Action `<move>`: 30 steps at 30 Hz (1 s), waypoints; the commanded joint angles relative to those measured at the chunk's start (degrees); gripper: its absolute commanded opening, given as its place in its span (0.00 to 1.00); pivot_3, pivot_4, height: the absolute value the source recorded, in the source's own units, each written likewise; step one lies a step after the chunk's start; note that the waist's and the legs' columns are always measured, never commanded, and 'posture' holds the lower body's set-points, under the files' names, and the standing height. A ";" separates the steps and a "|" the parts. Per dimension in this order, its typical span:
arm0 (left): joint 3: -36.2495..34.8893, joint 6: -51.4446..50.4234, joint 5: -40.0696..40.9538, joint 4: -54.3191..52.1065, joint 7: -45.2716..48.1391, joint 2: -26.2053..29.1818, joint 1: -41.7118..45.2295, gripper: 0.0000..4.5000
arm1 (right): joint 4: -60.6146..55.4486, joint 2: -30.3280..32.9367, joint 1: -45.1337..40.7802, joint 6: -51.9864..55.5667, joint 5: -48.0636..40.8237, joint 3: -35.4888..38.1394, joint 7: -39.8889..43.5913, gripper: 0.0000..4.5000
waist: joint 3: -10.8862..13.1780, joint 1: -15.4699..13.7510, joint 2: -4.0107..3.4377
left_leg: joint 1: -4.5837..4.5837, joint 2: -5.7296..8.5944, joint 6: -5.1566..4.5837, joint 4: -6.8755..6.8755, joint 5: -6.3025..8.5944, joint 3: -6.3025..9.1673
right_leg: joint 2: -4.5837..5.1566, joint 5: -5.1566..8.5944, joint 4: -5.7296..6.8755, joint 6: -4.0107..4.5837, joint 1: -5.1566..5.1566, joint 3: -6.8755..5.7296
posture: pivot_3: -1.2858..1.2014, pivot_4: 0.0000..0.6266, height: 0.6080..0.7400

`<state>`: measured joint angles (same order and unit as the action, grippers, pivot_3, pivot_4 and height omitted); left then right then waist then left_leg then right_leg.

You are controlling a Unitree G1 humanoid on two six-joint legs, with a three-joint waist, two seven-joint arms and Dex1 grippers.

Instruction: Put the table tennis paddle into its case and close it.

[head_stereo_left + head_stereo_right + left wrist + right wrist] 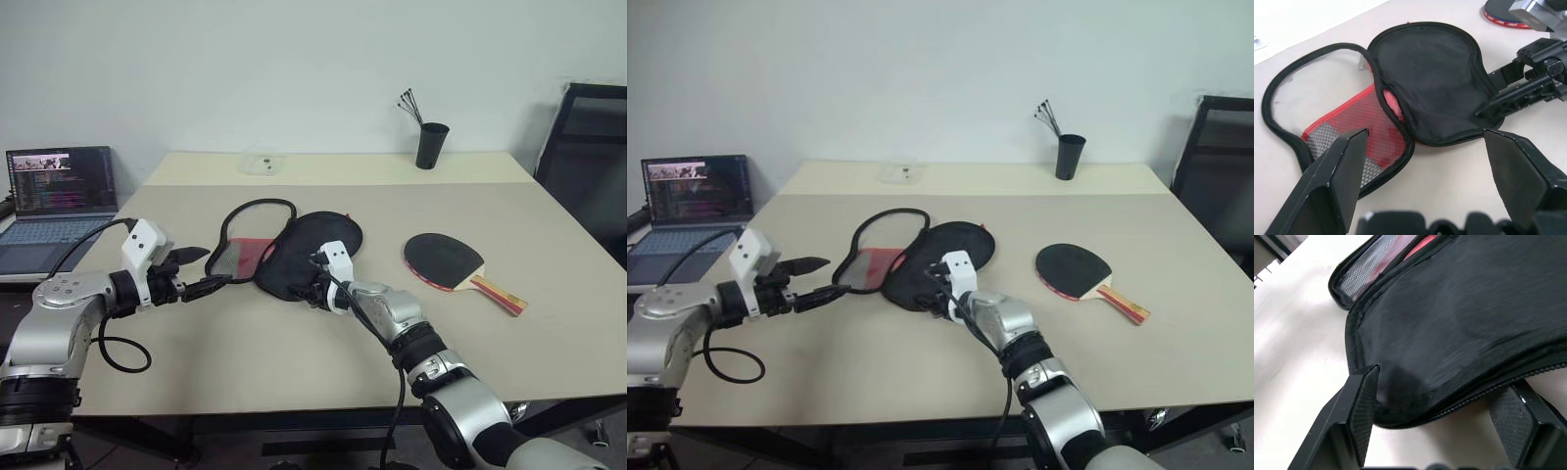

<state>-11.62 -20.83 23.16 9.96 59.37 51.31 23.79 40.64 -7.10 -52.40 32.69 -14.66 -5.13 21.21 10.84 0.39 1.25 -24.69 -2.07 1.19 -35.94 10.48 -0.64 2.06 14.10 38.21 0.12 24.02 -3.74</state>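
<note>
The case [294,250] lies unzipped on the counter [294,343], its black half folded over toward the paddle side and its red mesh half spread flat toward the left hand. That leaves it open wide enough to take the paddle. The paddle [453,264] rests flat well apart, on the right side of the counter, untouched, handle pointing toward the near right edge.

The right hand [1435,406] sits at the near edge of the black flap, fingers [1364,406] spread on either side of the zippered rim. They look about to pinch it, though they do not yet grip the fabric.

The left hand [1425,166] hovers just beside the mesh half, released and empty, probably ready to pin that side down.
</note>
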 commanded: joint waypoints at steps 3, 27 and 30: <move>0.14 1.43 -0.66 -1.16 0.60 0.17 2.01 0.91 | -0.69 -1.13 -1.22 1.23 -1.43 3.94 -1.70 0.33 | 0.00 -0.01 0.00 | -0.01 0.00 0.00 0.02 0.00 -0.01 | 0.00 0.00 -0.02 0.00 0.01 0.02 | 0.52 0.24 1.00; 9.96 1.22 -0.69 -8.05 5.33 -8.03 6.86 0.91 | -35.78 22.86 13.34 32.98 -9.85 7.22 5.75 0.01 | 0.00 -0.26 0.00 | -0.08 0.26 -0.01 0.02 0.00 -0.20 | -0.11 -0.01 -0.07 -0.03 0.04 0.02 | 0.52 0.24 1.00; 10.09 1.36 -0.93 -7.62 5.67 -8.21 7.21 0.91 | -36.11 23.62 13.87 33.19 -10.10 6.63 6.14 0.01 | 0.00 -0.25 0.01 | -0.09 0.28 -0.01 0.02 0.00 -0.23 | -0.11 -0.01 -0.09 -0.03 0.04 0.04 | 0.52 0.24 1.00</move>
<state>-1.42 -20.66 22.34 2.88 64.62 42.97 29.69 6.89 15.98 -38.70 65.69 -23.84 1.08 26.64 10.84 0.14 1.26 -24.78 -1.78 1.18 -35.93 10.49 -0.87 1.95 14.10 38.13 0.09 24.06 -3.71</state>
